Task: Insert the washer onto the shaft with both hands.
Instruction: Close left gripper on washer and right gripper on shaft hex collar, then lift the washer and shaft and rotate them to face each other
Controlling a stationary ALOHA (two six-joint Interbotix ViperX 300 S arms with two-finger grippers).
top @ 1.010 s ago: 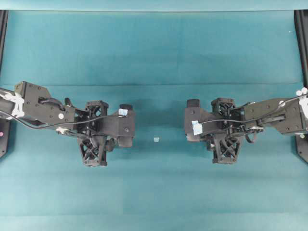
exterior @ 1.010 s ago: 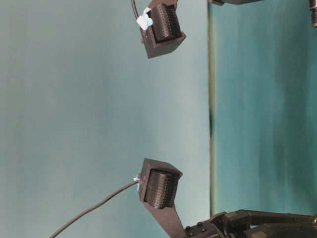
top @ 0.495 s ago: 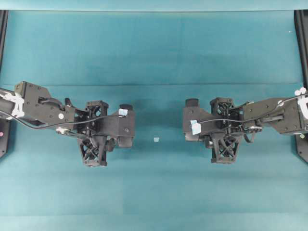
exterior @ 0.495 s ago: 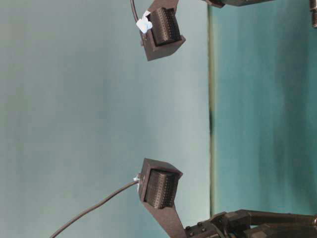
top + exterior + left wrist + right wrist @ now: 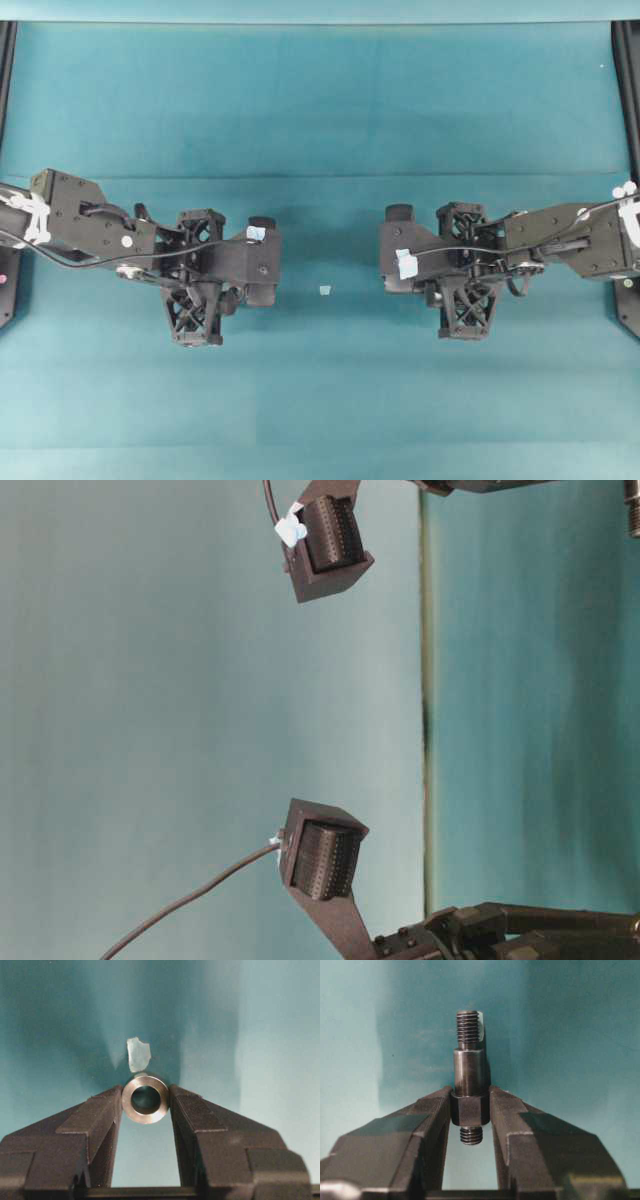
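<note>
Washer point(image 5: 145, 1099) and shaft point(image 5: 469, 1085) are pictured above a teal cloth-covered table point(image 5: 320, 110), which fills every view. At left, the silver-grey, thick-walled ring is pinched on edge between the left gripper's point(image 5: 145, 1105) fingertips, its hole facing the camera. A pale tape scrap point(image 5: 325, 290) is seen on the cloth between the two arms, well apart from both. At right, the dark stepped pin, threaded at its tip, is clamped level at its widest section by the right gripper point(image 5: 469, 1110).
</note>
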